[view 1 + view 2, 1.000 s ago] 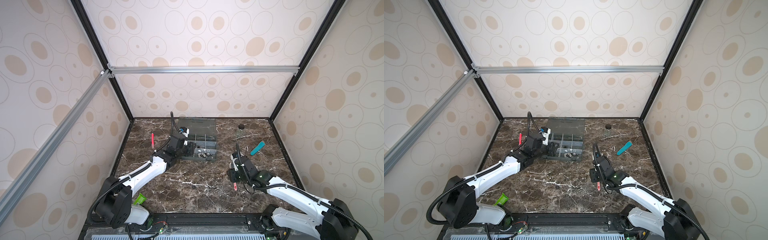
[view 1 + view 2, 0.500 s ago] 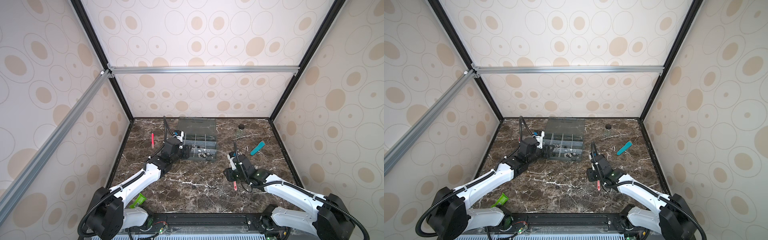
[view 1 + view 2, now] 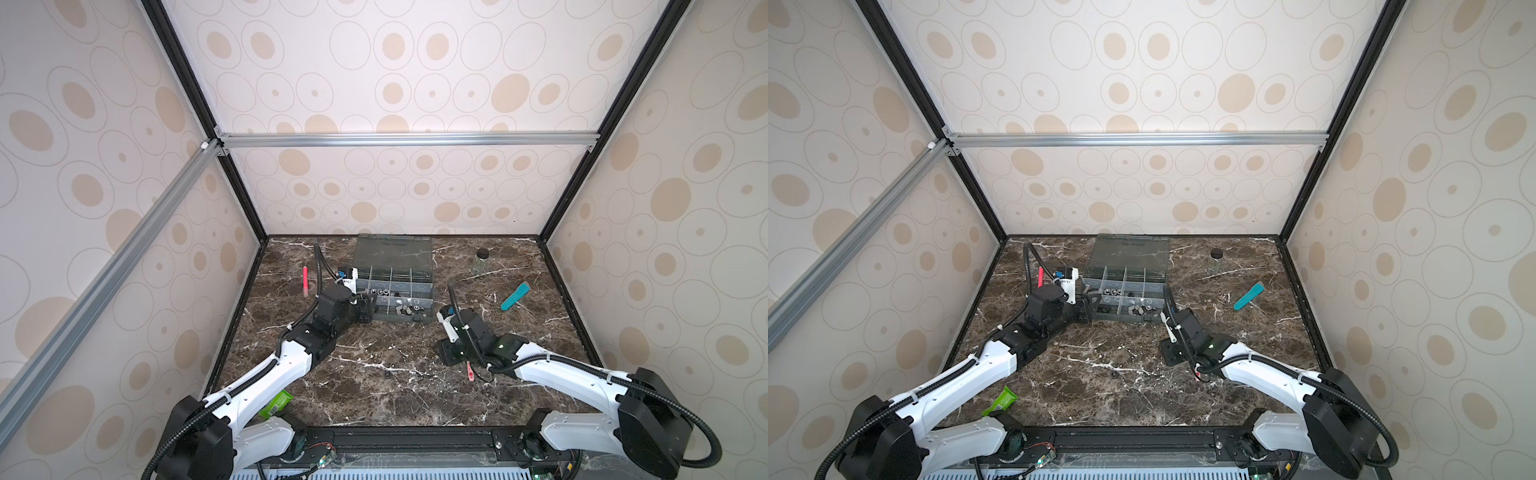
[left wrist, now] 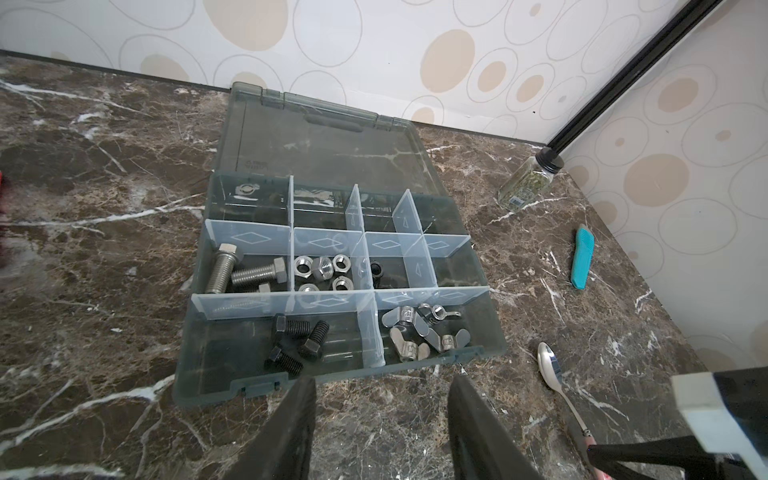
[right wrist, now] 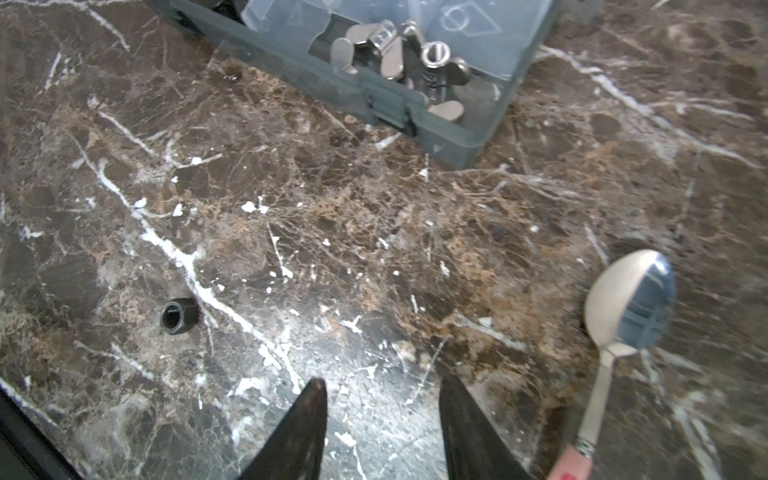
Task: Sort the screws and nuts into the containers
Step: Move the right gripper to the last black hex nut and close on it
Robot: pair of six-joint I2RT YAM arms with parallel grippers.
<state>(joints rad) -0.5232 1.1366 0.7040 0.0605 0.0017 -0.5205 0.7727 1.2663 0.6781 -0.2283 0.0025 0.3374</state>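
Observation:
The grey organizer box (image 3: 398,321) lies open at mid-table, its containers (image 4: 249,307) split by translucent dividers. Silver screws (image 4: 232,270) and black screws (image 4: 297,338) fill two left compartments. Silver nuts (image 4: 322,268), one black nut (image 4: 376,268) and wing nuts (image 4: 419,332) lie in others. A loose black nut (image 5: 178,316) sits on the marble, small in both top views (image 3: 387,375) (image 3: 1113,376). My left gripper (image 4: 382,382) hovers open and empty just outside the box's near-left corner (image 3: 365,307). My right gripper (image 5: 384,382) hangs open and empty over bare marble, right of the loose nut (image 3: 445,353).
A pink-handled spoon (image 5: 627,299) lies beside the right gripper. A black-capped glass jar (image 3: 481,262) and a teal tool (image 3: 514,296) are at the back right. A red pen (image 3: 305,280) lies left of the box, a green packet (image 3: 276,405) at the front left.
The left gripper has drawn back from over the box toward the front left. The right gripper has slid a little leftward. Both stay open.

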